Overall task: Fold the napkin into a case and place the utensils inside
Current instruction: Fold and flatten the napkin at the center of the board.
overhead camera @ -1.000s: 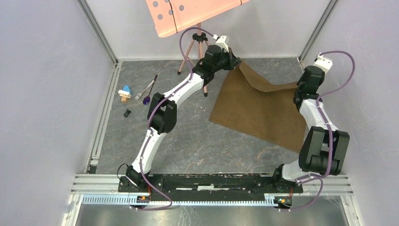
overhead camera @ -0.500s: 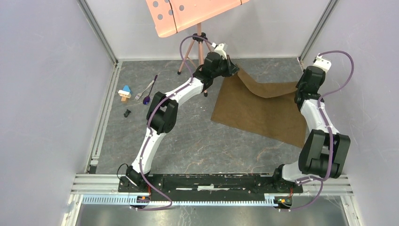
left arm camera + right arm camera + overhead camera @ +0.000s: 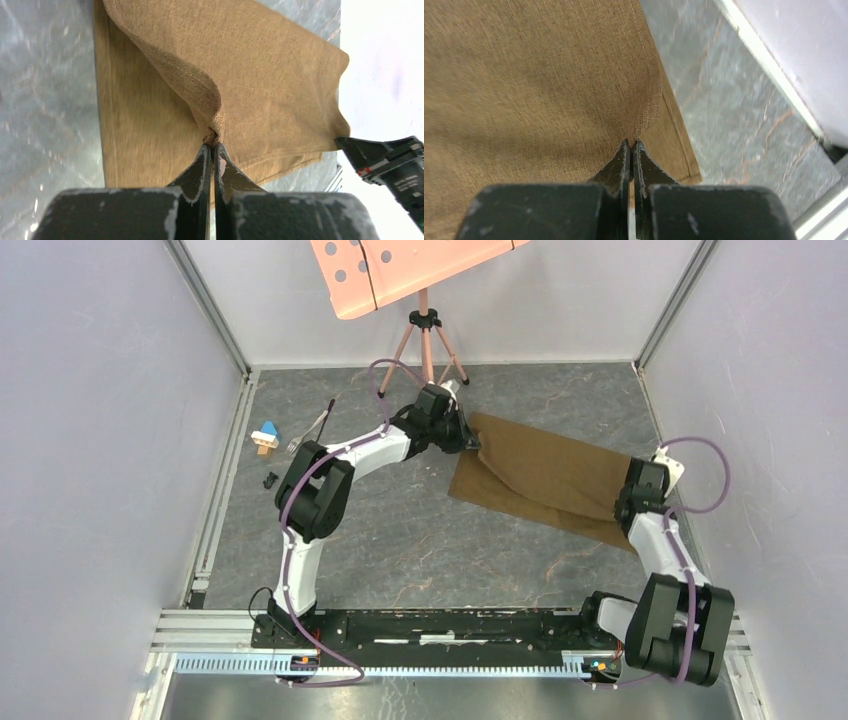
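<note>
now brought low, the left gripper (image 3: 468, 438) and right gripper (image 3: 630, 502) have carried the far edge of the olive-brown napkin (image 3: 545, 475) down toward the near side of the tabletop (image 3: 420, 540), where a second ago they held it raised in a slack arc. each gripper is clamped on a corner of the cloth, and both wrist views show fabric pinched between closed fingertips. the napkin lies on the right half of the tabletop as a narrower doubled band, its upper layer not yet flat and the lower layer showing beyond it. the first fold looks nearly laid. the fork (image 3: 306, 433) and spoon (image 3: 329, 408) lie near the left edge, beside a toy block (image 3: 265, 437).
</note>
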